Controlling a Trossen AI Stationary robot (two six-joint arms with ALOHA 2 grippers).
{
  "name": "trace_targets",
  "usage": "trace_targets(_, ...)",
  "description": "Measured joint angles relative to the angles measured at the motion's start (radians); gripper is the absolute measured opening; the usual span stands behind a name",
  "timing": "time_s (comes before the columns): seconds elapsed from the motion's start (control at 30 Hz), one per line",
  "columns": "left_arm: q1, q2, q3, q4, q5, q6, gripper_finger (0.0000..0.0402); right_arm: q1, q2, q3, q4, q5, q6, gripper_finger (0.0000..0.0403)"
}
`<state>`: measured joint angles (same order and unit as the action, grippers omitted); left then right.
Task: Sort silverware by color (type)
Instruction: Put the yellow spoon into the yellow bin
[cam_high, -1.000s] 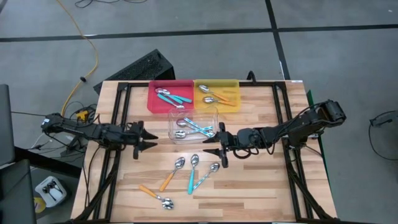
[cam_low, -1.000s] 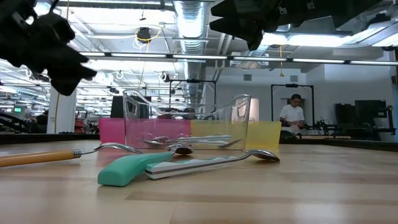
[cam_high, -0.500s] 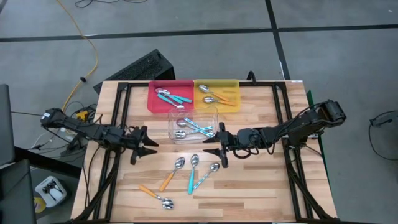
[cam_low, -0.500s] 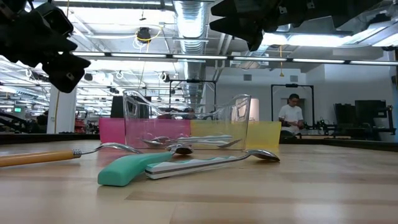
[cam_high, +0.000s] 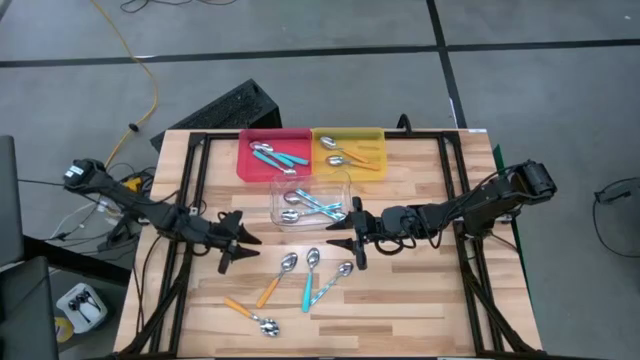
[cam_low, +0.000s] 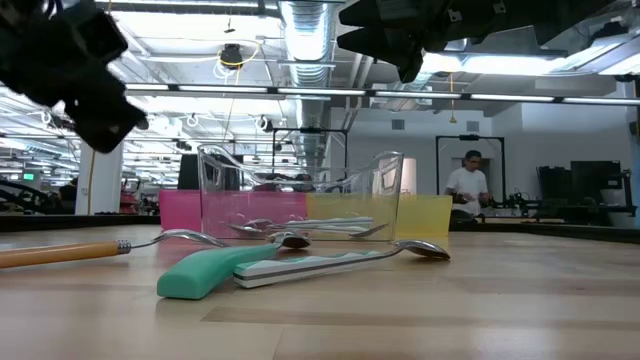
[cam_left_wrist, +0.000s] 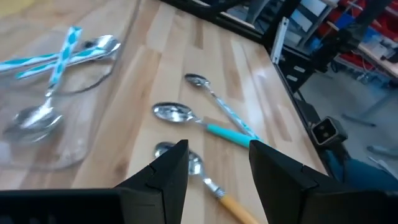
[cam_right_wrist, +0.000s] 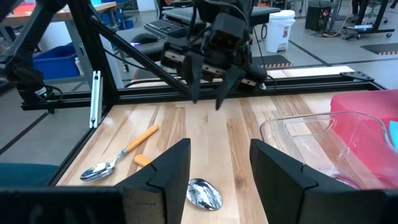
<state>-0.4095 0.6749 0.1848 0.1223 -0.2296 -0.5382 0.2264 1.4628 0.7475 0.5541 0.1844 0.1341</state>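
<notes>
Four loose spoons lie flat on the wood. In the high view they are an orange-handled one (cam_high: 276, 277), a teal one (cam_high: 309, 276), a pale blue one (cam_high: 336, 281) and a second orange one (cam_high: 251, 314) near the front edge. My left gripper (cam_high: 243, 253) hovers open just left of them. In its wrist view (cam_left_wrist: 217, 163) the pale blue (cam_left_wrist: 219, 101), teal (cam_left_wrist: 202, 123) and orange (cam_left_wrist: 211, 183) spoons lie ahead of the fingers. My right gripper (cam_high: 336, 235) hangs open above the table, right of the clear tray (cam_high: 345, 185). Its wrist view (cam_right_wrist: 217, 167) shows a spoon bowl (cam_right_wrist: 205, 193) below.
At the far edge, a red tray (cam_high: 245, 160) holds teal spoons and a yellow tray (cam_high: 375, 140) holds orange ones. The clear tray in front of them holds pale blue spoons (cam_high: 312, 205). Black frame rails (cam_high: 190, 190) run along both table sides. A person (cam_low: 468, 186) stands far behind.
My left gripper has swung toward the table's near edge and a little to the right, closing on the loose spoons, and has stayed open. The spoons, the trays and my right gripper have kept still.
</notes>
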Motion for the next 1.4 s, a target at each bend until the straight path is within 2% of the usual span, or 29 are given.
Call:
trace_targets(0.17, -0.057, 0.131, 0.119, -0.036, -0.074, 0.048, 0.0153, 0.000, 0.000, 0.000, 0.000, 0.000, 0.000, 0.0189)
trace_targets(0.27, -0.085, 0.219, 0.202, -0.151, -0.119, 0.032, 0.0153, 0.000, 0.000, 0.000, 0.004, 0.000, 0.000, 0.0189)
trace_targets(0.47, -0.116, 0.397, 0.329, -0.376, -0.231, -0.224, 0.0153, 0.000, 0.000, 0.000, -0.004, 0.000, -0.001, 0.0189)
trace_targets(0.6, -0.131, 0.513, 0.381, -0.360, -0.224, -0.300, 0.0153, 0.000, 0.000, 0.000, -0.023, 0.000, -0.002, 0.0189)
trace_targets(0.77, -0.156, 0.685, 0.474, -0.384, -0.242, -0.313, 0.0153, 0.000, 0.000, 0.000, -0.023, 0.000, 0.004, 0.0189)
trace_targets(1.03, -0.168, 0.920, 0.657, -0.531, -0.254, -0.413, 0.0153, 0.002, 0.000, 0.000, -0.024, 0.000, 0.057, 0.0189)
trace_targets(1.23, -0.170, 1.038, 0.747, -0.610, -0.247, -0.498, 0.0153, 0.002, 0.000, 0.000, -0.024, 0.000, 0.059, 0.0189)
trace_targets(1.4, -0.176, 1.100, 0.761, -0.613, -0.227, -0.557, 0.0153, 0.003, 0.000, 0.000, -0.024, 0.000, 0.060, 0.0189)
